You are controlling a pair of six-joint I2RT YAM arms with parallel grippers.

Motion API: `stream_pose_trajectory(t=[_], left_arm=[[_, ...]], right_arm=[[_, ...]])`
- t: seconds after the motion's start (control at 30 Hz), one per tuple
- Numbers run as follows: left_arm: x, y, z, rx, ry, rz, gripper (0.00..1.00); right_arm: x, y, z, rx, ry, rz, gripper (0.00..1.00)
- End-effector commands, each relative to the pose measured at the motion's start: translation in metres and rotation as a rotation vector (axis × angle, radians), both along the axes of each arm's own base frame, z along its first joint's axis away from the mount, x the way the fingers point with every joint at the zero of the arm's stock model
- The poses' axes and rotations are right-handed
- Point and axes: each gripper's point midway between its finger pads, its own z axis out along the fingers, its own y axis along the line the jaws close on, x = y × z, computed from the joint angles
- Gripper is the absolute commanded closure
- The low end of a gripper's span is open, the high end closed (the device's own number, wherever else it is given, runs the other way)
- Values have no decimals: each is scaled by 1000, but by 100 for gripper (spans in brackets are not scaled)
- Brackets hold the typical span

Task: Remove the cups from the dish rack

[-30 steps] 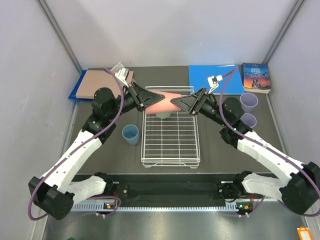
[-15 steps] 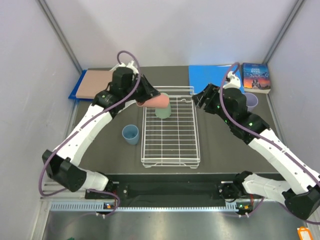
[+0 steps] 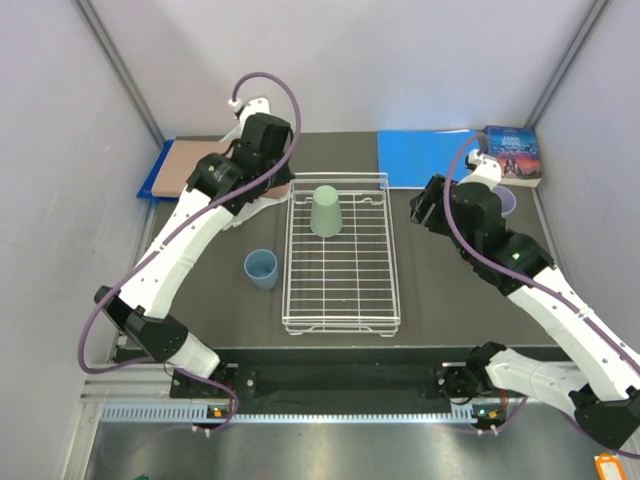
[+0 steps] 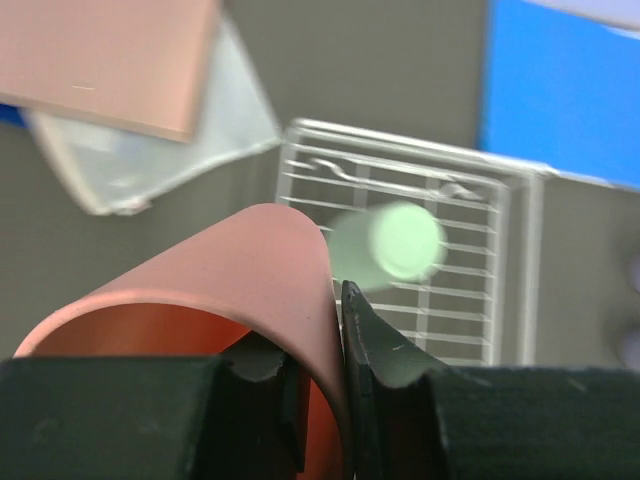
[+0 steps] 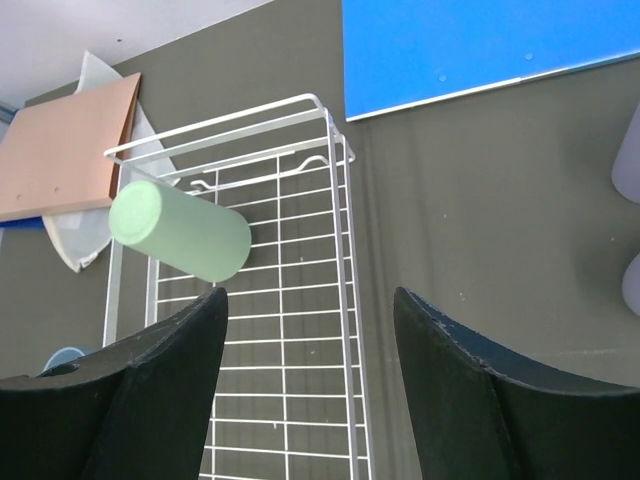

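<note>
The left end effector (image 4: pixel 335 335) is narrow, pinching the wall of the pink cup (image 4: pixel 240 280) between its fingers. The dish rack (image 3: pixel 345 280) lies ahead and to its right. The right end effector (image 5: pixel 310 300) stands wide and empty. The green cup (image 5: pixel 180 232) lies ahead and left of it at the rack's far end, apparently upside down, long axis upright. The free right arm looks better placed.

Soft, even light from above, barely a shadow on the table (image 3: pixel 425 300). In the left wrist view the green cup (image 4: pixel 395 245) and rack (image 4: pixel 524 260) look blurred, perhaps by motion.
</note>
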Motion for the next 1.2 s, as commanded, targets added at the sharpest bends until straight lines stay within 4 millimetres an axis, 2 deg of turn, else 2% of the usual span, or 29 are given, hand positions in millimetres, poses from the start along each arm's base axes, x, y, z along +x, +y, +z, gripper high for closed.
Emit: stream_pose_trajectory(t=[0.0, 0.03, 0.07, 0.1, 0.13, 0.17, 0.27, 0.43, 0.47, 0.57, 0.6, 0.7, 1.17], left_arm=[[-9, 83, -7, 260, 59, 248, 100], [-11, 91, -19, 267, 91, 265, 100], [-13, 108, -21, 236, 102, 313, 100], [-15, 109, -29, 203, 125, 301, 100], [-20, 116, -50, 208, 175, 305, 100], [-22, 129, -51, 180, 175, 343, 100], [-36, 145, -80, 159, 243, 385, 100], [-57, 140, -111, 78, 309, 358, 100], [-65, 140, -124, 70, 337, 357, 100], [-77, 133, -143, 33, 386, 337, 100], [-84, 132, -158, 34, 424, 330, 100], [-93, 133, -178, 35, 461, 344, 100], [-82, 136, -218, 70, 478, 365, 100]], right_arm=[[8, 3, 26, 10, -66, 9, 34], [9, 7, 27, 10, -67, 23, 34], [13, 10, 27, 10, -67, 27, 34], [14, 13, 27, 14, -67, 35, 34], [15, 16, 26, 20, -65, 48, 34], [17, 20, 24, 22, -62, 60, 34], [19, 27, 19, 22, -50, 85, 34], [21, 33, 10, 16, -33, 107, 34], [21, 33, 8, 15, -29, 110, 34], [21, 37, 3, 20, -20, 123, 34], [21, 38, 1, 22, -17, 126, 34], [20, 39, -3, 26, -8, 133, 34], [11, 40, -15, 24, 9, 168, 35]])
